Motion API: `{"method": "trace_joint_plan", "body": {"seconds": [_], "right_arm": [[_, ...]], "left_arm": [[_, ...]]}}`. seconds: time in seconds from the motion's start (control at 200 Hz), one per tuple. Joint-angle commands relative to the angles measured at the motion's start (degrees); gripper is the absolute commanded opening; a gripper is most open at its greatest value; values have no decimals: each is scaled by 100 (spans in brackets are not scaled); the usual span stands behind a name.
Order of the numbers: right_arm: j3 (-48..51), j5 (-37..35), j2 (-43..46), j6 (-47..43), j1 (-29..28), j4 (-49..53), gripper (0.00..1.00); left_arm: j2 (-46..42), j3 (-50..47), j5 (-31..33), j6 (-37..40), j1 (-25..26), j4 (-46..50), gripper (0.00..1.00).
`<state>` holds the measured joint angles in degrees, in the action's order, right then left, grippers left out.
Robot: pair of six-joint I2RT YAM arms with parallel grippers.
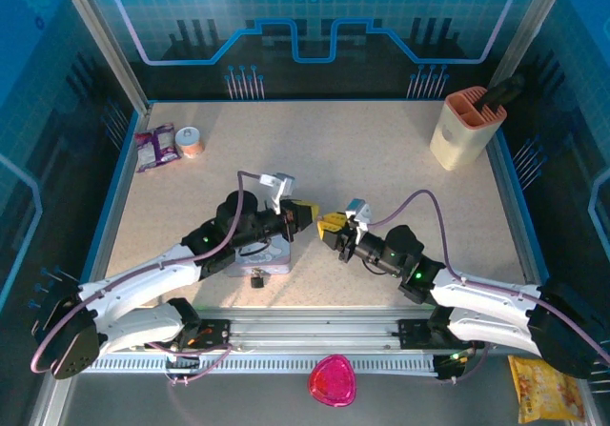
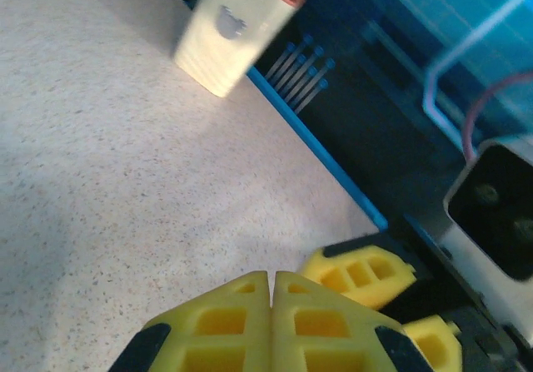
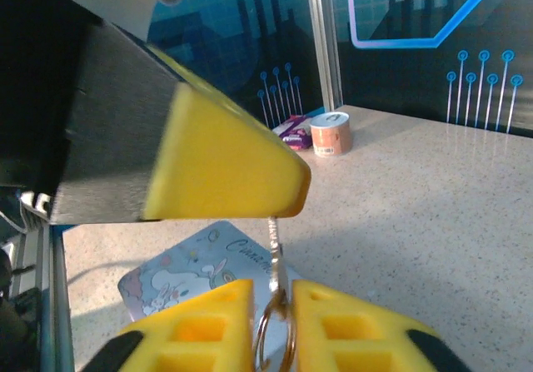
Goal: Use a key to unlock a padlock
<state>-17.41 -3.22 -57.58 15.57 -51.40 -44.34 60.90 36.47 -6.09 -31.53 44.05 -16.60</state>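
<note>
Speckled table (image 1: 381,159). Key (image 3: 273,243) in mid-air at centre: thin, stiff, light, likely slippery. Right gripper (image 1: 322,224) narrow on its ring, left gripper (image 1: 315,218) closed, seemingly pinching the tip. Best gripped at the head, blade free. Padlock (image 1: 256,278) near, by tin (image 1: 272,254).

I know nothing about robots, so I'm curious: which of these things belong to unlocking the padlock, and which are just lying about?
In the job:
- key, reaching from the right gripper up to the left gripper
- padlock
- cartoon tin

Just lying about:
- small tub
- purple packets
- beige holder
- pink object
- snack bag
</note>
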Motion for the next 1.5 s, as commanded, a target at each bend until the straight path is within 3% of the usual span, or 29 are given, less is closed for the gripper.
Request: {"method": "trace_joint_plan", "body": {"seconds": [0.0,0.235,0.6,0.725,0.86,1.056,1.496], "right_arm": [[174,-102,-61,246,44,-534,23],[461,-116,-286,645,60,-1479,33],[389,670,-471,1826,597,-2081,48],[176,1302,-571,2618,1040,-1845,47],[-102,1762,-628,2950,1106,-1278,49],[-60,1843,-649,3502,1075,-1489,49],[-106,2147,-724,3720,1086,-1892,35]], "left_arm": [[-184,-203,988,-1210,-56,-304,0],[-311,-278,1215,-2025,-29,-229,0],[-246,-200,1144,-1518,223,-430,0],[-254,-311,934,-1178,231,-768,0],[-280,-408,764,-923,227,-1085,0],[-166,-409,501,-659,227,-1394,0],[71,-355,81,-583,229,-1735,0]]}}
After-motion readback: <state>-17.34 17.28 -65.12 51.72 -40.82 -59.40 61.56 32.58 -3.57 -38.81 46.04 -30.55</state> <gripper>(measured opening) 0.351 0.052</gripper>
